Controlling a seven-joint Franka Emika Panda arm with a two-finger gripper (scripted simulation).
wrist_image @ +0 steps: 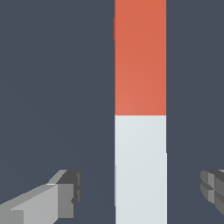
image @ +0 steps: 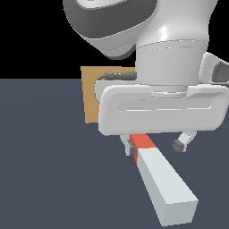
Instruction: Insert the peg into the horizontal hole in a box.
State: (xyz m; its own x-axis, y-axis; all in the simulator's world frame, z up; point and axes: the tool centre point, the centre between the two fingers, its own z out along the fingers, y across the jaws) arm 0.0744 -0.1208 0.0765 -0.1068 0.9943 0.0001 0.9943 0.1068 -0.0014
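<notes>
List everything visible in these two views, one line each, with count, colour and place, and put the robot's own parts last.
peg: one, pale grey-white with a red-orange end section, lying flat on the floor; the red end points toward the box, the pale end toward the exterior camera.
box: one, tan-brown, standing on the floor behind the arm, at the exterior view's left of it, mostly hidden; its hole is not visible.
floor: one, dark slate blue, under everything; black background above it.
cable: one, dark grey, along the hand's top edge.
arm: one, white and grey, reaching down from above.
gripper: one, white body with grey fingers, open, straddling the peg near the red-white boundary without touching it.
</notes>
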